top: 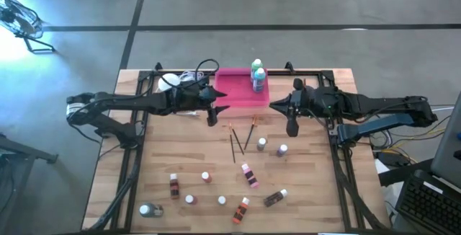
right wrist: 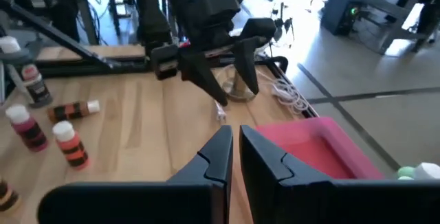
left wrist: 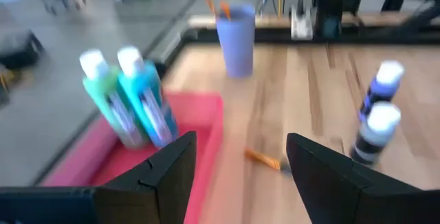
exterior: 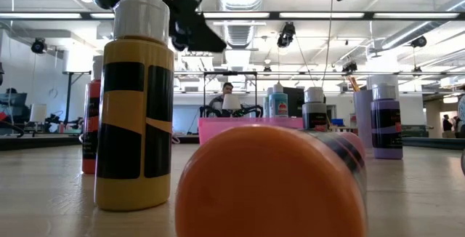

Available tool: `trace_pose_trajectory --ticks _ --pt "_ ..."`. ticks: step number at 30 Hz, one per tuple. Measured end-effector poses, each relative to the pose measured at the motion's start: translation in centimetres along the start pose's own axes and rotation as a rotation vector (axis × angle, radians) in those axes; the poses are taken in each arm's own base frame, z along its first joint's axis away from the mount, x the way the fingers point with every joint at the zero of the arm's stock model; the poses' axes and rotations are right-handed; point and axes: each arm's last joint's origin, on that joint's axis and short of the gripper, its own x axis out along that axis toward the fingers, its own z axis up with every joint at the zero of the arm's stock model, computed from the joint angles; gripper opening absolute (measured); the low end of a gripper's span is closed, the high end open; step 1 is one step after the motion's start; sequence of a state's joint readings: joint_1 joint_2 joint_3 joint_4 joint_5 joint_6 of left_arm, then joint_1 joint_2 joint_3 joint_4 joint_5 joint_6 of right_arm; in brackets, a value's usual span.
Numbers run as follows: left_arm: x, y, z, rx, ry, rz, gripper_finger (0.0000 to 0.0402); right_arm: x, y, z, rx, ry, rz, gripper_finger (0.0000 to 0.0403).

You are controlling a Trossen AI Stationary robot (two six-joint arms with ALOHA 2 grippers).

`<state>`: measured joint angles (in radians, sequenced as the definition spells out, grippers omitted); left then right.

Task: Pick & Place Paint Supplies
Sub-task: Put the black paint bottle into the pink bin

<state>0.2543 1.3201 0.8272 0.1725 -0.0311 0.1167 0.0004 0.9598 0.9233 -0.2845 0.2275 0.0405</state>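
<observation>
A green bottle [top: 256, 66] and a blue bottle [top: 258, 78] stand upright in the far right corner of the pink tray [top: 234, 91]. Thin paintbrushes [top: 241, 140] lie on the wood just near of the tray. A grey-black bottle and a purple bottle [top: 272, 147] stand right of the brushes. Several small white-capped bottles [top: 209, 192] are scattered toward the near edge. My left gripper [top: 214, 114] hovers open at the tray's near left corner, in its own view [left wrist: 240, 176] facing the two bottles [left wrist: 130, 97]. My right gripper [top: 292, 123] hovers shut and empty right of the tray [right wrist: 236, 157].
A purple cup [left wrist: 235, 38] holding brushes stands at the far right of the table. A white globe lamp [top: 173, 81] with its cord lies left of the tray. In the low view a yellow-and-black bottle [exterior: 134, 121] and a lying orange bottle [exterior: 269, 186] fill the foreground.
</observation>
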Motion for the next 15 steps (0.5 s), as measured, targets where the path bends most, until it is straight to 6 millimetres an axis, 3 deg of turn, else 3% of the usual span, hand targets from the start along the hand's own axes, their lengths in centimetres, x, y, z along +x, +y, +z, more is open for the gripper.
trace_pose_trajectory --ticks 8,15 --pt "0.0 0.0 -0.2 -0.216 0.012 0.010 0.0232 1.0 0.0 -0.3 0.010 0.042 -0.070 0.0009" --pt "0.4 -0.2 -2.9 -0.399 0.020 0.084 0.0229 2.2 0.3 -1.0 0.075 0.094 -0.080 0.0008"
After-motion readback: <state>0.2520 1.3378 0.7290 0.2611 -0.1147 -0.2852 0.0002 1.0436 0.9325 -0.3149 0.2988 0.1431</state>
